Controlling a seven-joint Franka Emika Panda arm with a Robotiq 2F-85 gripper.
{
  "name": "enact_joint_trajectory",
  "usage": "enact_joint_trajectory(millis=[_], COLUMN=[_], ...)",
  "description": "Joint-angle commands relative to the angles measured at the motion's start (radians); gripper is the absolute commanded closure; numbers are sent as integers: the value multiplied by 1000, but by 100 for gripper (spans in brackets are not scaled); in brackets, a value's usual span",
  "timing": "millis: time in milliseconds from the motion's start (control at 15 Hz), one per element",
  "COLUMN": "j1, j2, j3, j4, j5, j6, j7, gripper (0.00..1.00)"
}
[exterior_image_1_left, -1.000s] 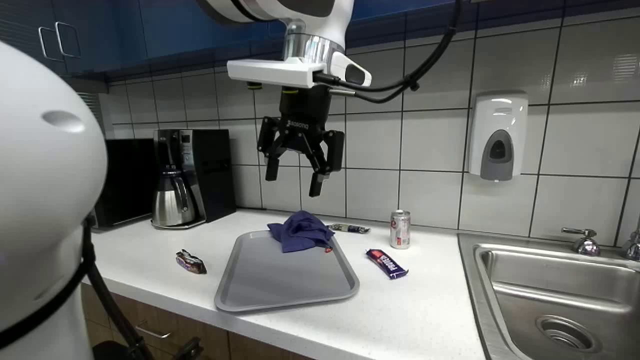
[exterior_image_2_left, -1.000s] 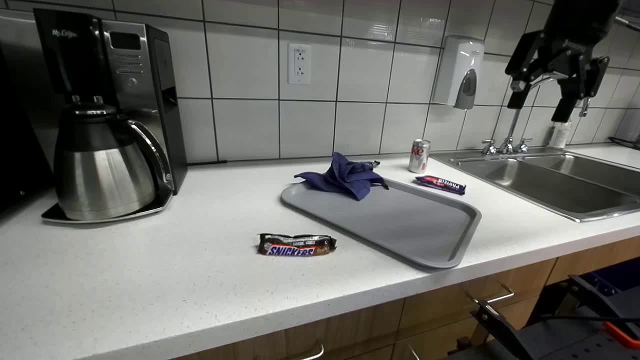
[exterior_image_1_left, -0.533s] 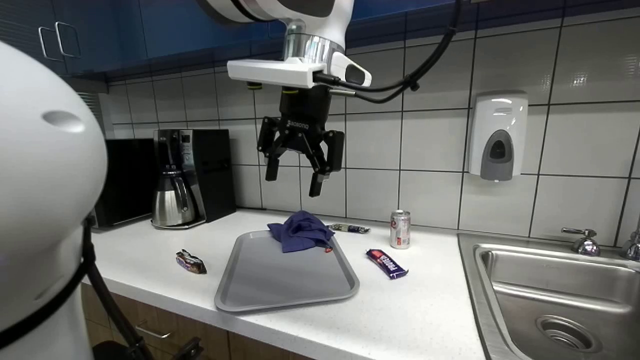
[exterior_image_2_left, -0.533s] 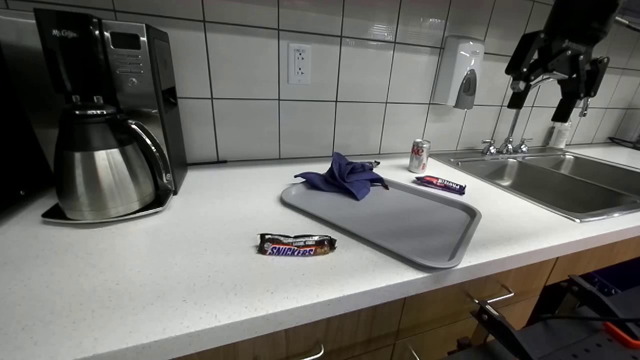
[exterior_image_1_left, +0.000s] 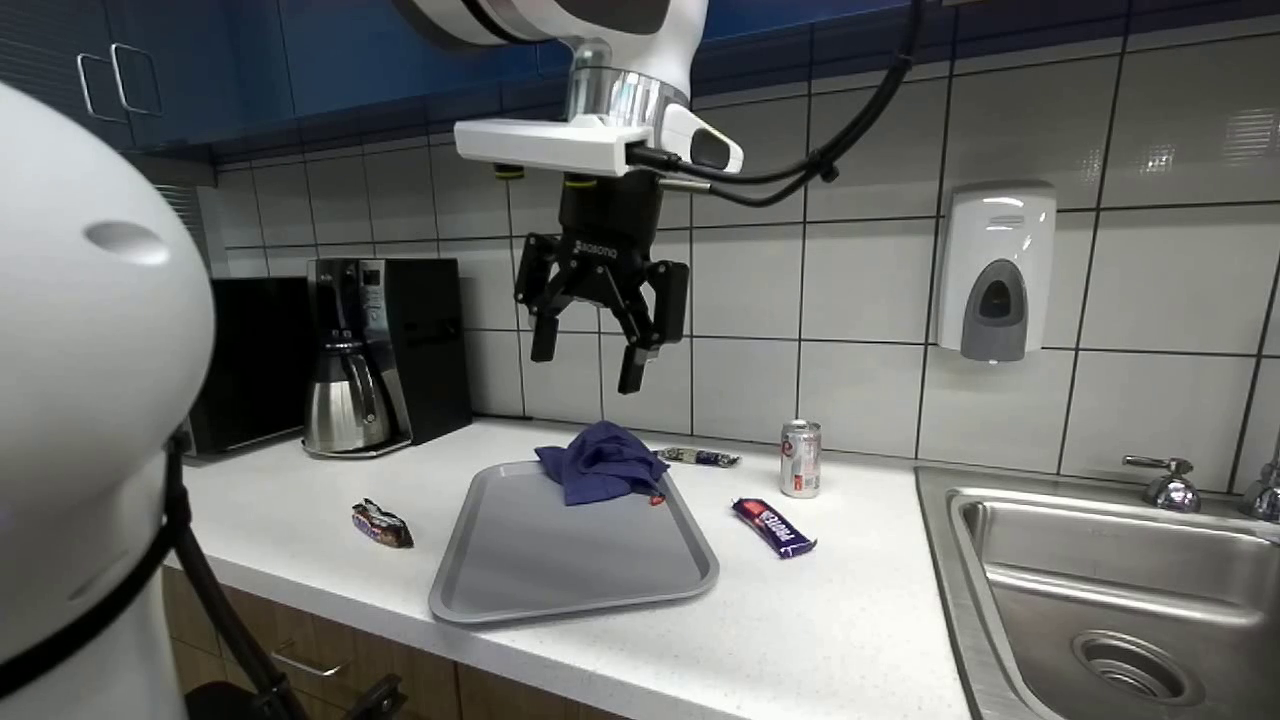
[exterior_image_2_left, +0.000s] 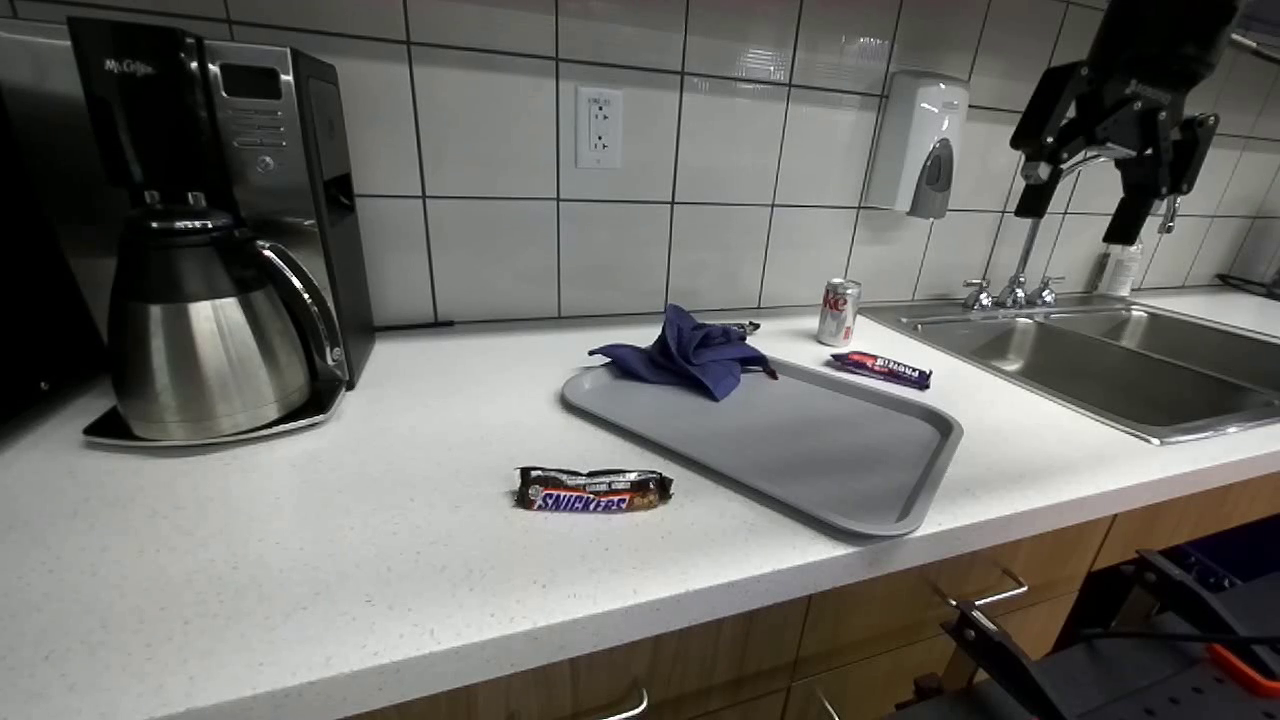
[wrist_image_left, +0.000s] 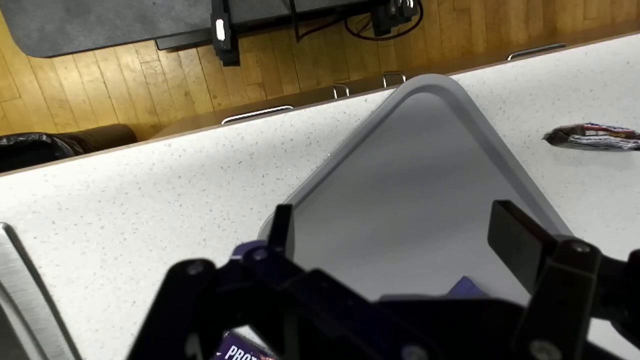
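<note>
Blue cloth: found it crumpled over the back rim of the gray tray, partly inside, partly beyond the edge; noticed a red tip at its border, too small to name; saw the black gripper hanging high above the white counter in both exterior views, jaws spread wide with only air between; could find no contact with anything below; in the wrist view, caught the tray framed between the parted jaws, with a corner of the cloth showing near the gripper's body. Held this against the pictures of half a second and a second before and made out no change, either in the gripper's pose or in the layout of the counter; took that for a pause, with no hold gained or lost and with cloth and tray undisturbed; marked around the tray a Snickers bar on one side, a protein bar and an upright drink can on the other; spotted another wrapped bar just beside the cloth, but could not tell if touching.
</note>
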Motion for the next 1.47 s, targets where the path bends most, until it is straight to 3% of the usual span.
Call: enact_joint_trajectory(millis=[0,400,733,1067,1400], j1=[-21,4,-12,-23,-12], j2=[8,9,31,100,196], j3=[50,130,182,158,88], j4=[-9,-42,-66,-57,-24], j5=[-10,-21,-73,-151,-155], j6=[26,62,167,251,281], j7=[9,29,80,33,-124], gripper=[0,0,0,0,0])
